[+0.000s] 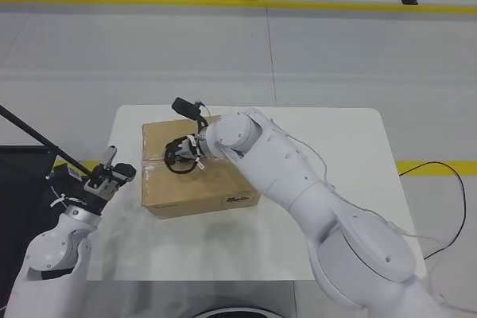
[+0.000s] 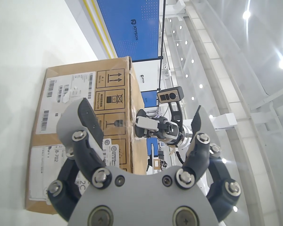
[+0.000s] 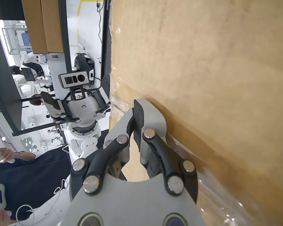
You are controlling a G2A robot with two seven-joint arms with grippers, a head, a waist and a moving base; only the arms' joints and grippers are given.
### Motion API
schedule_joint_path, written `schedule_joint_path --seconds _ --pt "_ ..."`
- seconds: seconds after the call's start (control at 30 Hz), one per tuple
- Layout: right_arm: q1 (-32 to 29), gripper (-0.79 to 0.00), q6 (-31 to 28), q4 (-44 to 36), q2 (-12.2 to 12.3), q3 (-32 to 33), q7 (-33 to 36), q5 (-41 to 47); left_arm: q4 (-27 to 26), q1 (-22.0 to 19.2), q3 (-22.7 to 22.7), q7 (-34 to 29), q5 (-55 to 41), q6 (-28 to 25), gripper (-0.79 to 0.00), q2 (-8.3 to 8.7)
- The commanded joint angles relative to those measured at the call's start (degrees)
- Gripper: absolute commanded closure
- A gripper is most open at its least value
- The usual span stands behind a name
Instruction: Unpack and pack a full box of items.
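One closed cardboard box (image 1: 203, 191) sits on the white worktop (image 1: 342, 135), toward its left half, with its flaps down and clear tape (image 3: 116, 112) running over the seam and down the edge. The right arm stretches across the box from the right, and the right claw (image 1: 177, 155) lies on the box top close to the left edge, over the taped seam. In the right wrist view this claw (image 3: 135, 111) is clenched, its two black pads pressed together with nothing visible between them, and one finger lies flat against the cardboard (image 3: 202, 71). The left claw (image 1: 119, 160) hovers at the left rim of the worktop, just beside the box but apart from it, and faces the side of the box. From its own wrist view the left claw (image 2: 142, 109) is released, its fingers spread wide and holding nothing. Beyond them stands the box side (image 2: 42, 142) with white shipping labels (image 2: 61, 90) and printed handling symbols, and the right claw (image 2: 141, 123) rests at the upper edge of the box. The right wrist view shows the left claw (image 3: 76, 95) spread just past the box edge.
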Motion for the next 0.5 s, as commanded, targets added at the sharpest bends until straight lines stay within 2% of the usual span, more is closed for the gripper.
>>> schedule_joint_path --seconds 0.0,0.47 --pt "0.23 0.0 -0.57 0.91 -0.41 0.19 0.98 0.06 0.21 -0.24 0.15 -0.23 0.05 0.04 -0.785 0.03" --pt "0.95 0.0 -4.36 4.56 -1.82 2.02 5.97 -0.94 1.54 -2.22 1.93 -1.84 0.9 0.46 -0.785 0.22"
